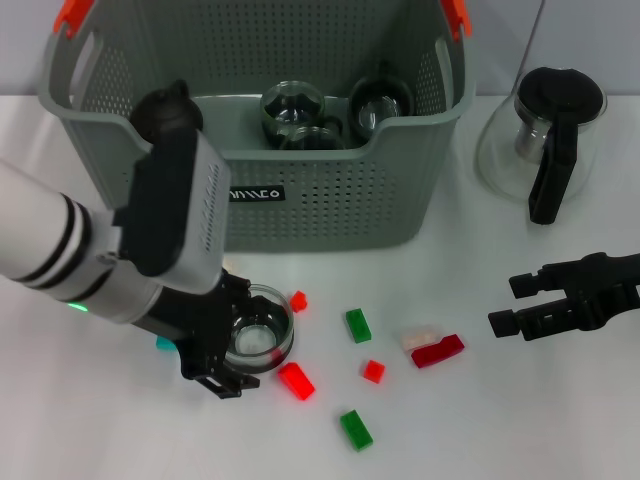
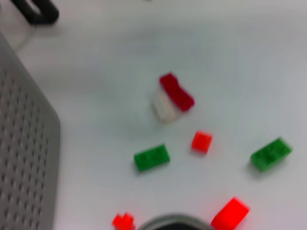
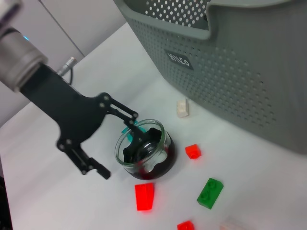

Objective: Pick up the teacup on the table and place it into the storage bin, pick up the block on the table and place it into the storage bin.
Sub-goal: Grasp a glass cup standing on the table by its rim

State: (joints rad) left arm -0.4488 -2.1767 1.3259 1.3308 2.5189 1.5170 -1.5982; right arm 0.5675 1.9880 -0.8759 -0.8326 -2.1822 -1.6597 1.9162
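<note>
The glass teacup [image 1: 262,338] stands on the white table in front of the storage bin [image 1: 330,210]. My left gripper [image 1: 243,345] is down at it and open. In the right wrist view one finger [image 3: 139,143] reaches inside the teacup [image 3: 153,160] and the other stays outside its wall. Blocks lie scattered beside it: a red block [image 1: 296,381], a green one [image 1: 358,325] and a dark red one [image 1: 437,350]. My right gripper [image 1: 510,303] hovers open at the right, holding nothing. The left wrist view shows the teacup's rim [image 2: 175,223] and several blocks.
Glass cups [image 1: 290,105] sit inside the bin. A glass carafe [image 1: 545,140] with a black handle stands at the back right. More small blocks lie about: red [image 1: 373,371], green [image 1: 355,429], a cyan one [image 1: 165,343] partly hidden by my left arm.
</note>
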